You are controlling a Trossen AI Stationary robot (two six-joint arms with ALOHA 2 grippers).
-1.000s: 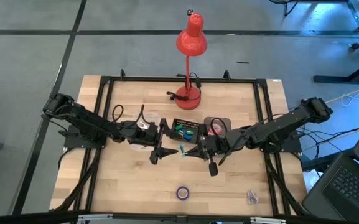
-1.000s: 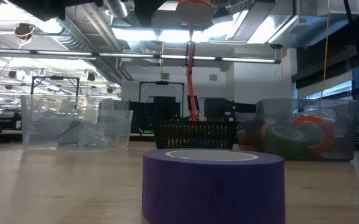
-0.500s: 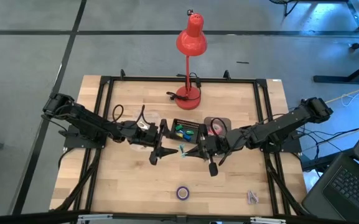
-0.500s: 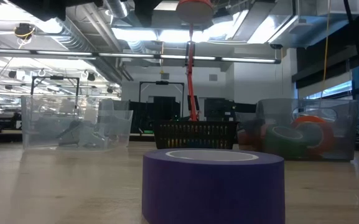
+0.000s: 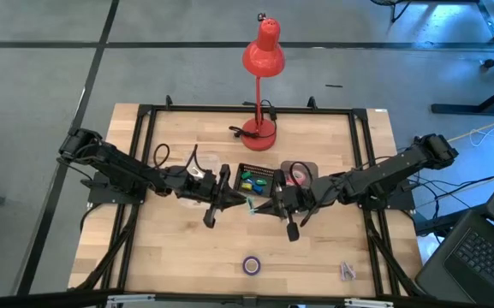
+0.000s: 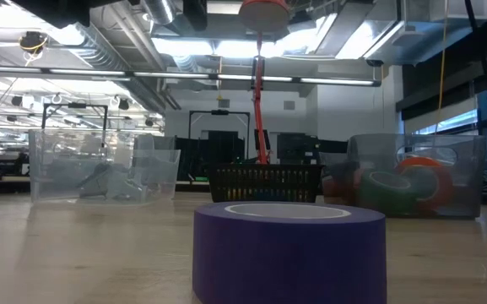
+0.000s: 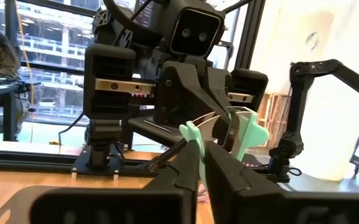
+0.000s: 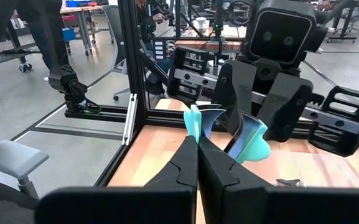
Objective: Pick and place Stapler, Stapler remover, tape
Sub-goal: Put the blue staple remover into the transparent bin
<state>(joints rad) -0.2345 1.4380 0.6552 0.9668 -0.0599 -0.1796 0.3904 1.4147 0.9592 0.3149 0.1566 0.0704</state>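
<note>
A mint-green stapler remover sits between my two grippers over the middle of the table. My left gripper comes at it from the left and is shut on it. My right gripper comes from the right and is also shut on it. A purple tape roll lies flat on the wood near the front edge, filling the low view. More tape rolls lie in a clear bin. The stapler I cannot make out. My left gripper pinches one mint wing of the stapler remover between its two fingers, level, from the table's left. The remover is off the wood. My right gripper pinches a mint wing between its two fingers, level, from the table's right. The other wing sticks out beside the left arm's fingers.
A black basket holding green things stands just behind the grippers, with the clear bin to its right. A red desk lamp stands at the far middle. A small object lies at the front right. Clear tubs stand farther back.
My left gripper has shut: its fingers stood wide apart beside the stapler remover a second ago and are now closed on it. My right gripper has kept still, shut on the remover throughout.
</note>
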